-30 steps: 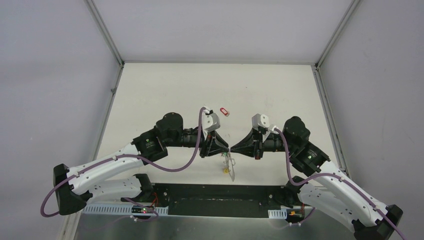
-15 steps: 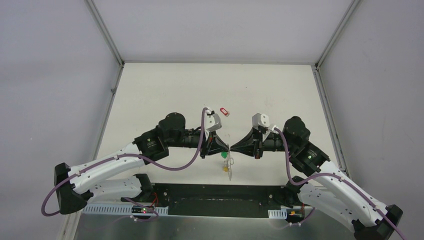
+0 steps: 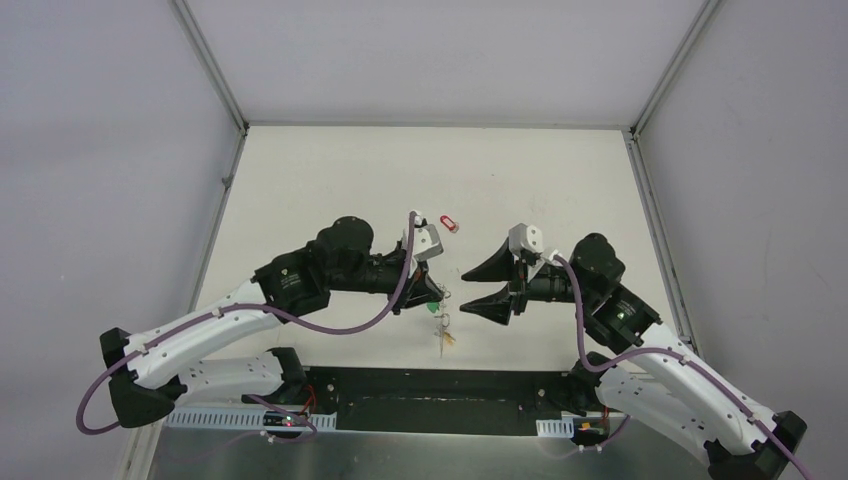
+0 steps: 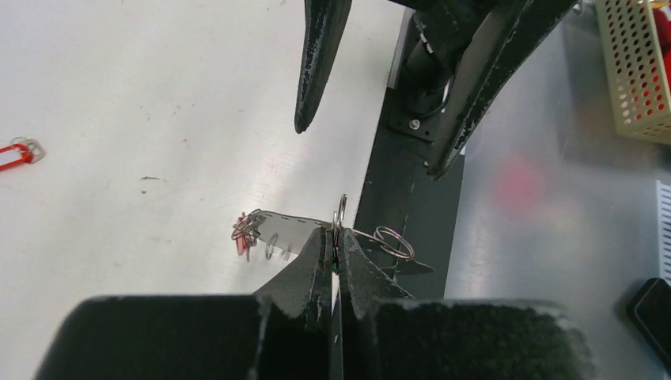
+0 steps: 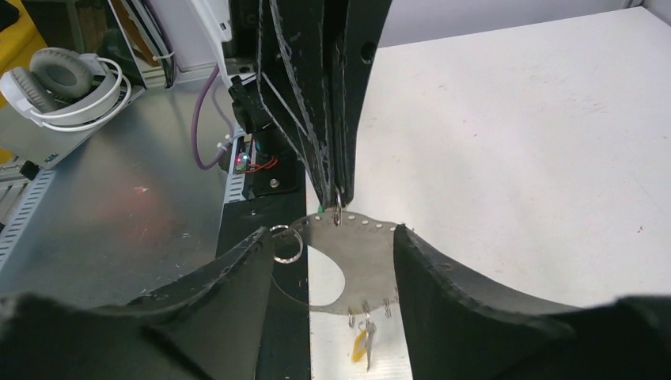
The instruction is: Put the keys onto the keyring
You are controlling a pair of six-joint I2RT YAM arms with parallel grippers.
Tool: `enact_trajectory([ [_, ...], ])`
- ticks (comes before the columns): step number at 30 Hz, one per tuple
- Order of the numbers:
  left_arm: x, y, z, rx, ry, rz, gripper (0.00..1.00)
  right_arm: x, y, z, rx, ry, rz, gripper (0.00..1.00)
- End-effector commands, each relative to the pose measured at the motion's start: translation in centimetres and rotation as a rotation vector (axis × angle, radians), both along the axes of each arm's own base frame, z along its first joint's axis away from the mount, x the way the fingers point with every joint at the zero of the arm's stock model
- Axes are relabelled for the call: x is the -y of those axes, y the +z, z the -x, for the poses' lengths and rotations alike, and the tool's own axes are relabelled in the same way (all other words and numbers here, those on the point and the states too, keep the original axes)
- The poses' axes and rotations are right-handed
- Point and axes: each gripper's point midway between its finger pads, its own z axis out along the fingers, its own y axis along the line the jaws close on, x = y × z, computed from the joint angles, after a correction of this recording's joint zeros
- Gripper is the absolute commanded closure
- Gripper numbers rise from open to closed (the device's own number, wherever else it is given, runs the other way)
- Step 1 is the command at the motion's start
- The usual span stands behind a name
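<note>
The keyring (image 5: 360, 257) is a thin grey metal hoop with a row of small holes. It hangs in the air from my left gripper (image 3: 438, 294), which is shut on its top edge (image 4: 336, 233) beside a small split ring (image 4: 393, 241). A sliver of green tag (image 3: 433, 308) shows at the pinch. A yellow-tagged key (image 5: 362, 342) dangles from the hoop's lower edge, and a red tag (image 4: 240, 240) sits at its far end. My right gripper (image 3: 483, 286) stands open, its fingertips just short of the hoop (image 5: 332, 233) without touching it. Another red-tagged key (image 3: 449, 222) lies on the table.
A black slot (image 3: 430, 395) runs along the table's near edge, with a metal shelf (image 4: 554, 237) beyond it. A perforated basket (image 4: 637, 71) and white headphones (image 5: 71, 79) sit off to the sides. Grey walls enclose the white table (image 3: 330, 180).
My right gripper has opened and let go of the hoop. The left gripper has shut on it and shifted slightly left, so the bunch now hangs from the left alone.
</note>
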Motion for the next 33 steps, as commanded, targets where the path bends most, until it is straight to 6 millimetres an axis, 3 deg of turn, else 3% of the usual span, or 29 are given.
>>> enact_trajectory([
  [1,-1.0,2.4,-0.2,0.057,0.0,-0.074,1.0,-0.1,2.0,-0.2,0.047,-0.012,-0.056,0.39],
  [16,-4.2,1.6,0.2,0.002,-0.073,-0.474,1.0,-2.5,3.0,-1.3,-0.021,-0.026,-0.181,0.38],
  [33,-3.8,2.1,0.9,-0.043,-0.103,-0.482,1.0,-7.8,2.2,0.2,-0.04,0.079,-0.236,0.63],
])
